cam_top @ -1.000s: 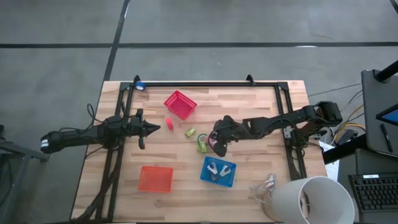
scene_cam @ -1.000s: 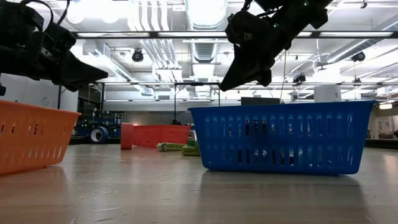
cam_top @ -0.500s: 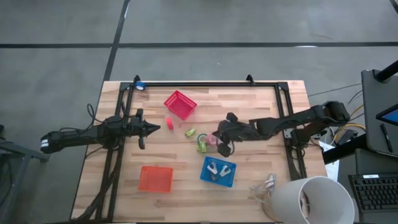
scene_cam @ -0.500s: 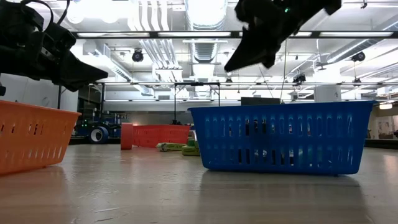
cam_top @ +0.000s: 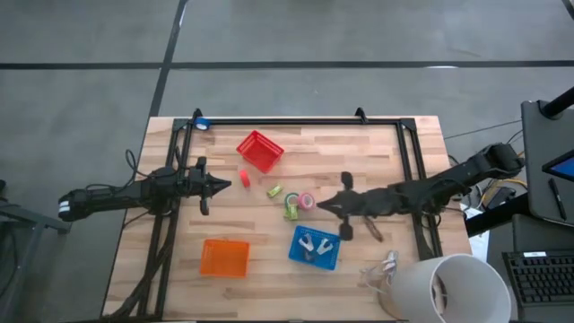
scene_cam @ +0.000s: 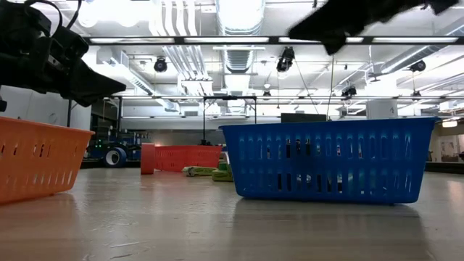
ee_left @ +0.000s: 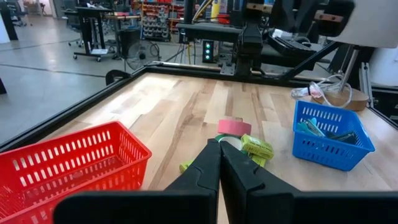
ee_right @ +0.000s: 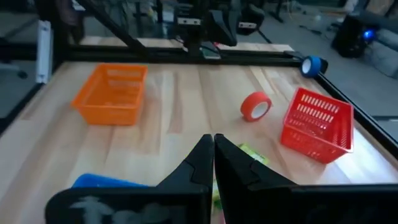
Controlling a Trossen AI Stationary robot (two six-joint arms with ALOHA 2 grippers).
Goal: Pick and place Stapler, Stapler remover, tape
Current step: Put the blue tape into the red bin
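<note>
Just left of right pincer (cam_top: 321, 205), pink-red tape (cam_top: 307, 201), apart

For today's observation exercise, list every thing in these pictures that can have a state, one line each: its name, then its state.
Left gripper: shut, holding nothing, over the table's left side.
Right gripper: shut, holding nothing, above the table by the pink-red tape.
Blue basket: upright, silvery metal pieces inside.
Orange basket: upright, looks empty.
Red basket: upright, looks empty.
Pink-red tape: flat on the table.
Red tape: standing on edge.
</note>
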